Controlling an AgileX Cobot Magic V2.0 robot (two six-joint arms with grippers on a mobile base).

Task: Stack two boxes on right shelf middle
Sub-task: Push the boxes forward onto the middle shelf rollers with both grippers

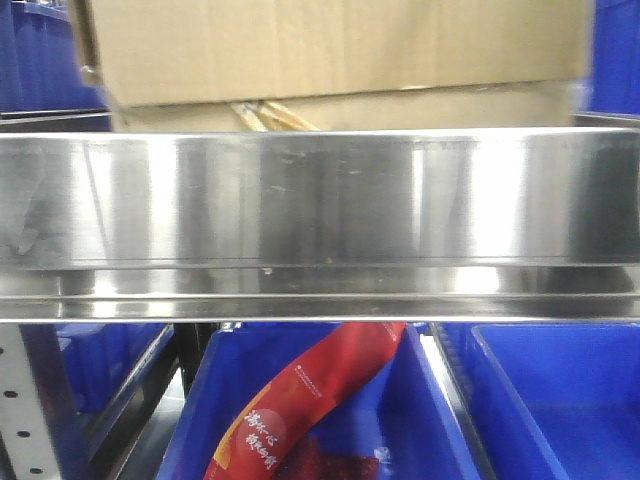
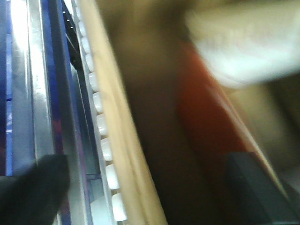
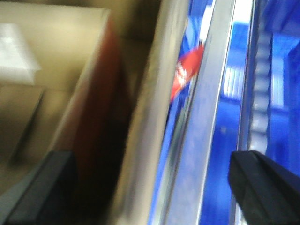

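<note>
Left gripper (image 2: 145, 197): two dark fingers (image 2: 33, 187) sit at the bottom corners of its wrist view, about 7 and 5 o'clock, spread wide. Between them is blurry brown cardboard and a reddish strip, but I honestly can't tell if the pads are pressing on anything or just hanging near it. Right gripper (image 3: 150, 187) is the same deal: dark fingers (image 3: 262, 180) low at 7 and 5 o'clock, far apart, with a brown box edge and the steel lip running up between them. Contact is too smeared to call.

Further out, in the front view, the tall box (image 1: 330, 45) fills the top, 12 o'clock, sitting on the flat box (image 1: 400, 108), which shows as a thin band with yellowish tape under it. Both rest on the shelf (image 1: 320, 200), whose shiny front lip spans the middle. Below, at 6 o'clock, a red packet (image 1: 320, 390) lies in a blue bin (image 1: 420, 420), with another blue bin (image 1: 560, 400) at 4 o'clock.
</note>
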